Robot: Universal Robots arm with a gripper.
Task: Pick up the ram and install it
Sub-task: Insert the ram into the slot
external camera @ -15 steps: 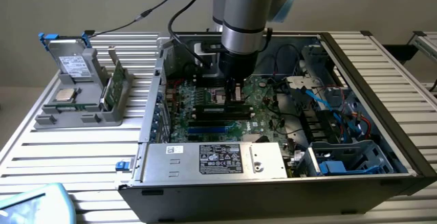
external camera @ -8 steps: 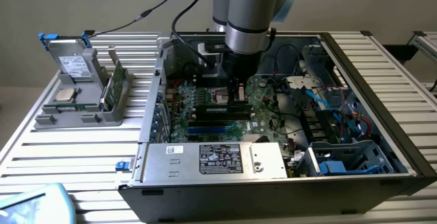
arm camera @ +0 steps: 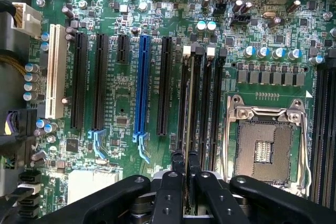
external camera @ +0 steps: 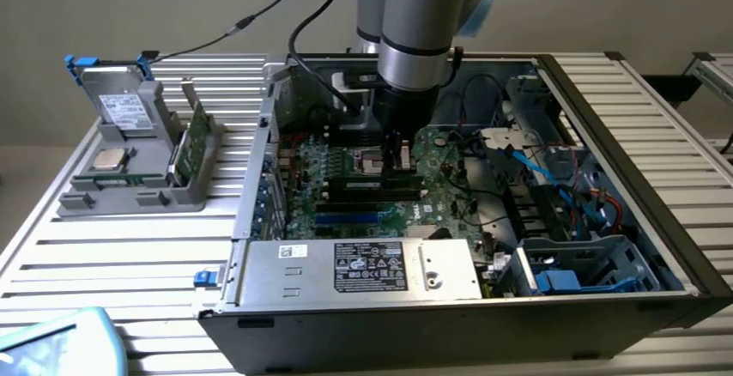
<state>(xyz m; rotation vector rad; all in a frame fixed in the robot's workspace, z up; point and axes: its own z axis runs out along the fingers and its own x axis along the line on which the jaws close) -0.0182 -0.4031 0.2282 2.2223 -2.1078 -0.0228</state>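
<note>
Over the green motherboard (arm camera: 121, 106), the gripper (arm camera: 185, 157) clamps the ram (arm camera: 186, 103) edge-on.

Soft, even light throughout, with mild shadow inside the computer case (external camera: 458, 337).

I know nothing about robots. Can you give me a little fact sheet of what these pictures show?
Setting: open computer case on a slatted table
Gripper: shut on the ram, seen edge-on
Ram position: in line with a black memory slot beside the empty processor socket; whether seated, cannot tell
Tray outside case: silver processor chip, green card
</note>
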